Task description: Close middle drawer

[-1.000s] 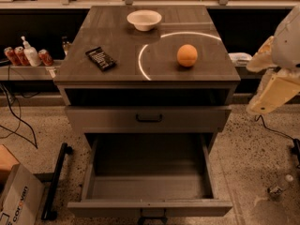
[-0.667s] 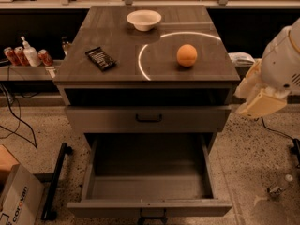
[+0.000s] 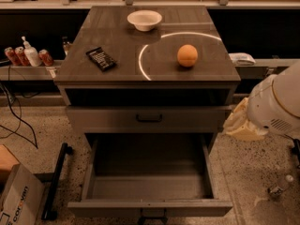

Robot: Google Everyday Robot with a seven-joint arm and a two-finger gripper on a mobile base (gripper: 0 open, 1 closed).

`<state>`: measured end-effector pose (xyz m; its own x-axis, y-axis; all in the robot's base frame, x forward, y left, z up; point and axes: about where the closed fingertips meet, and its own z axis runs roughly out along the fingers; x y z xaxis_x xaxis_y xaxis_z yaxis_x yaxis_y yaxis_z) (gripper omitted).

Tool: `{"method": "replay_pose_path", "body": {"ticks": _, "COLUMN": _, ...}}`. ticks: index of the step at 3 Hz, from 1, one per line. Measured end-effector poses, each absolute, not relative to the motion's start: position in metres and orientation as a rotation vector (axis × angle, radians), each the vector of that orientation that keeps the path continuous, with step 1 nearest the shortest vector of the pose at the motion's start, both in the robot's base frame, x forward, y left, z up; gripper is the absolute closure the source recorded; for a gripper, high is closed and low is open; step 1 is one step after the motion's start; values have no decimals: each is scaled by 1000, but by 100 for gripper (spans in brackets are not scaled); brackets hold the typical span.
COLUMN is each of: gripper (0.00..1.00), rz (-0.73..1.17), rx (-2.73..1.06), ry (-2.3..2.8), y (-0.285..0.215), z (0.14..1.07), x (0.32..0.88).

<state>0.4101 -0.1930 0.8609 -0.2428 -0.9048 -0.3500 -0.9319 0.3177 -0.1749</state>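
- At the foot of the cabinet (image 3: 93, 74), the middle drawer (image 3: 150, 191) stands pulled far out toward the camera, a deep grey box with nothing visible in it.
- Its flat front runs along the bottom edge of the view, with the small dark handle (image 3: 152, 214) at the centre.
- Above it, the top drawer (image 3: 108, 119), with its black handle, sits back in the cabinet under a dark gap.
- The gripper (image 3: 241, 123), a cream-coloured shape, hangs to the right of the cabinet, level with the top drawer's front and just off its right end.
- It touches neither drawer, and whether it is parted or closed cannot be made out.
- The arm (image 3: 276, 107), a rounded white casing, fills the right edge behind it.
- On the cabinet top lie a white bowl (image 3: 145, 20) at the back, an orange (image 3: 187, 55) to the right and a flat black snack bar to the left; a bright ring of light curves between them.
- On the low shelf at left stand red cans (image 3: 45, 57) and a white pump bottle (image 3: 32, 55).
- On the speckled floor are a cardboard box (image 3: 16, 203) at bottom left, a black bar (image 3: 56, 182) beside it, and a small clear bottle (image 3: 280, 186) at lower right.
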Motion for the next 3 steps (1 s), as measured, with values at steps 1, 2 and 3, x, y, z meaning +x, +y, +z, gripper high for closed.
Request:
{"method": "replay_pose_path", "body": {"ticks": 1, "gripper": 100, "rz": 88, "rx": -1623, "ry": 2200, "y": -192, "z": 860, "x": 412}}
{"method": "replay_pose_path", "body": {"ticks": 2, "gripper": 100, "rz": 102, "rx": -1628, "ry": 2222, "y": -185, "z": 844, "x": 410}}
{"method": "replay_pose_path", "body": {"ticks": 3, "gripper": 100, "rz": 202, "rx": -1622, "ry": 2206, "y": -173, "z": 806, "x": 405}}
